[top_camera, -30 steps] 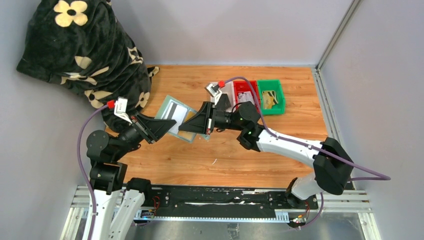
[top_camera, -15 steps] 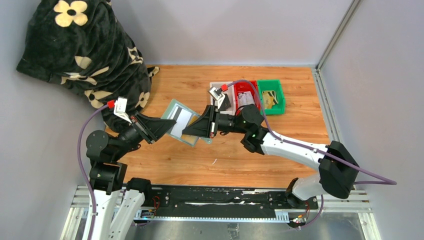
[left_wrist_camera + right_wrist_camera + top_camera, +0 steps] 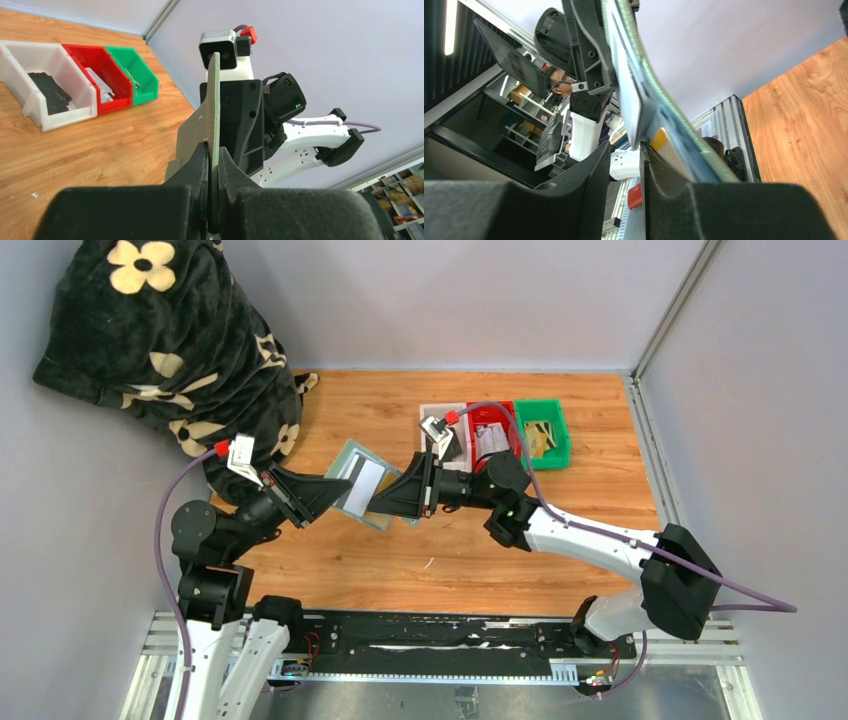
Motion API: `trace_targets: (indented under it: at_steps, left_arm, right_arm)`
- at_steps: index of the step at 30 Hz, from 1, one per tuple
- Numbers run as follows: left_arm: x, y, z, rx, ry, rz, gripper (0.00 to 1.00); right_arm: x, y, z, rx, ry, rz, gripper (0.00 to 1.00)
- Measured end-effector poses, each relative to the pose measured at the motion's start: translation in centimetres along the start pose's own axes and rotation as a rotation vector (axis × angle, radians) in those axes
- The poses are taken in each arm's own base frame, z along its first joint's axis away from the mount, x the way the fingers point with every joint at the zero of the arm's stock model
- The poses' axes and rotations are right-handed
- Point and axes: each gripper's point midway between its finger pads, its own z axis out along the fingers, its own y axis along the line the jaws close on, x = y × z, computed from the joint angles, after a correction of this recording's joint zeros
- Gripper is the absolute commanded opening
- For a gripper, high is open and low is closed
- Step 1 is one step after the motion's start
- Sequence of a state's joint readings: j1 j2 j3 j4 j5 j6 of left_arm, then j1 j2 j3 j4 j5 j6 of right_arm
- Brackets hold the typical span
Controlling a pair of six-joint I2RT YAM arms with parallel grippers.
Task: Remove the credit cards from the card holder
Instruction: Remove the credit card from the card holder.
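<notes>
Top external: high above the near edge, looking down over the whole worktop (image 3: pixel 450 570). Left and right wrist: close-range, facing each other, sharing the card holder (image 3: pixel 344 454).

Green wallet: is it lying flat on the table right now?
No, the card holder is pinched edge-on in the left gripper, up in the air above the table.

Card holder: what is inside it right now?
A white card with a dark stripe sits in an inner pocket of the card holder. The right wrist view shows a tan-gold card corner; from above the right gripper hides the rest.
</notes>
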State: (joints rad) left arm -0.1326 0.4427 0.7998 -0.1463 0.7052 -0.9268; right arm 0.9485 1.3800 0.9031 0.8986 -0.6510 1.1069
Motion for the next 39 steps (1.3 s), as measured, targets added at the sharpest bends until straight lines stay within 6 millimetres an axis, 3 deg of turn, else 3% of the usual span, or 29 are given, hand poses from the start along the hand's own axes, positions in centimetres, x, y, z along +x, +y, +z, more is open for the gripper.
trace_targets:
  at_steps: [4, 10, 13, 17, 21, 26, 33, 39]
  left_arm:
    - [0.0, 0.2, 0.0, -0.009, 0.001, -0.004, 0.0]
    - [-0.1, 0.2, 0.0, -0.014, -0.008, -0.006, 0.0]
    - [-0.2, 0.3, 0.0, -0.017, -0.013, -0.006, 0.0]
    - [-0.5, 0.1, 0.0, -0.016, -0.024, 0.0, 0.0]
    - [-0.8, 0.0, 0.0, -0.02, -0.036, 0.009, 0.0]
    - [-0.9, -0.1, 0.0, -0.019, -0.037, 0.012, 0.17]
    - [-0.5, -0.1, -0.1, -0.017, -0.017, 0.002, 0.03]
    - [-0.5, -0.1, -0.1, -0.017, -0.017, -0.005, 0.0]
  right_arm:
    - [-0.4, 0.5, 0.0, -0.023, -0.022, 0.003, 0.44]
    - [-0.7, 0.3, 0.5, -0.042, -0.033, 0.025, 0.36]
    - [-0.8, 0.0, 0.7, -0.048, -0.04, 0.045, 0.26]
    - [-0.9, -0.5, 0.9, -0.057, -0.053, 0.071, 0.0]
    - [-1.2, -0.5, 1.0, -0.072, -0.064, 0.089, 0.0]
    - [-1.1, -0.4, 0.9, -0.078, -0.07, 0.084, 0.0]
    - [-0.5, -0.7, 0.1, -0.058, -0.073, 0.088, 0.0]
    - [-0.5, -0.6, 0.0, -0.06, -0.076, 0.079, 0.0]
